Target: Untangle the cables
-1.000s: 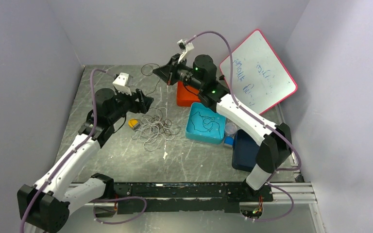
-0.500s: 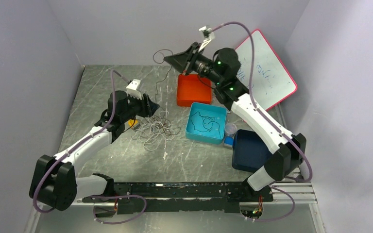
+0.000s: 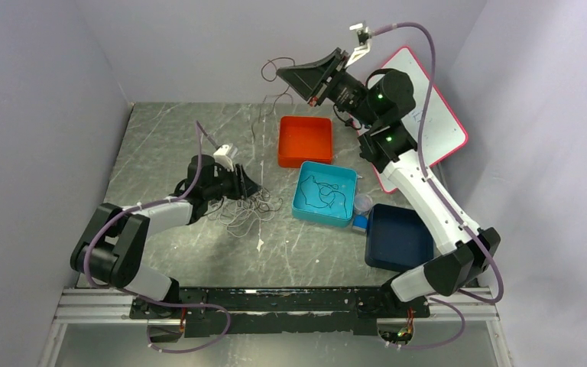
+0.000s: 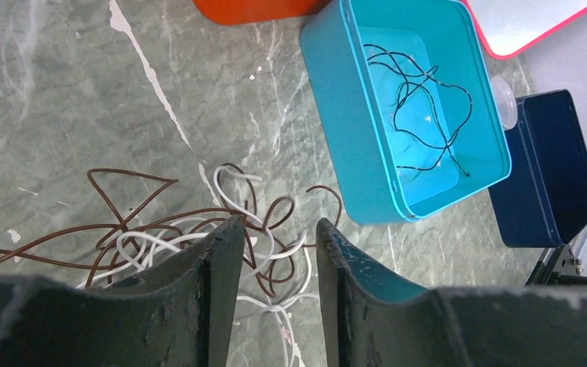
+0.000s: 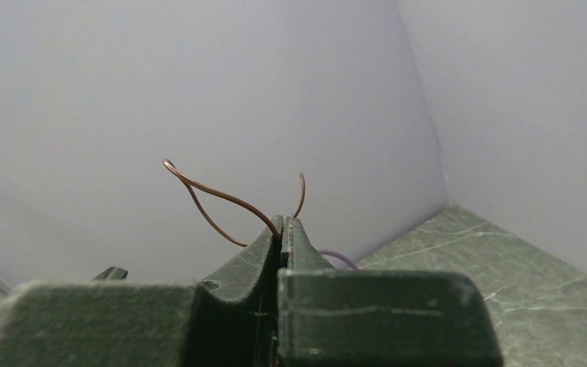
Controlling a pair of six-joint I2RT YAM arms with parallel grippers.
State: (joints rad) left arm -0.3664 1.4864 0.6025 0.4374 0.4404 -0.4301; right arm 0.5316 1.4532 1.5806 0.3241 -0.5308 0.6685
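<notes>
A tangle of white and brown cables [image 3: 241, 211] lies on the table left of centre, and it also shows in the left wrist view [image 4: 168, 229]. My left gripper [image 3: 257, 188] is low over the tangle and open. In its wrist view [image 4: 279, 233] white and brown strands lie between the jaws. My right gripper [image 3: 282, 73] is raised high at the back and shut on a brown cable [image 5: 214, 195]. That brown cable [image 3: 259, 122] loops above the fingers and hangs down clear of the tangle. A black cable [image 4: 416, 99] lies in the teal box [image 3: 299, 200].
An orange box [image 3: 304, 142] stands at the back centre, with the teal box in front of it. A navy box [image 3: 397, 238] and a small clear cup [image 3: 362, 202] are to the right. A pink-framed whiteboard [image 3: 445, 131] leans at the back right. Walls enclose three sides.
My right gripper has risen and moved right, carrying the brown cable with it. My left arm has reached forward and down, its gripper now low on the tangle.
</notes>
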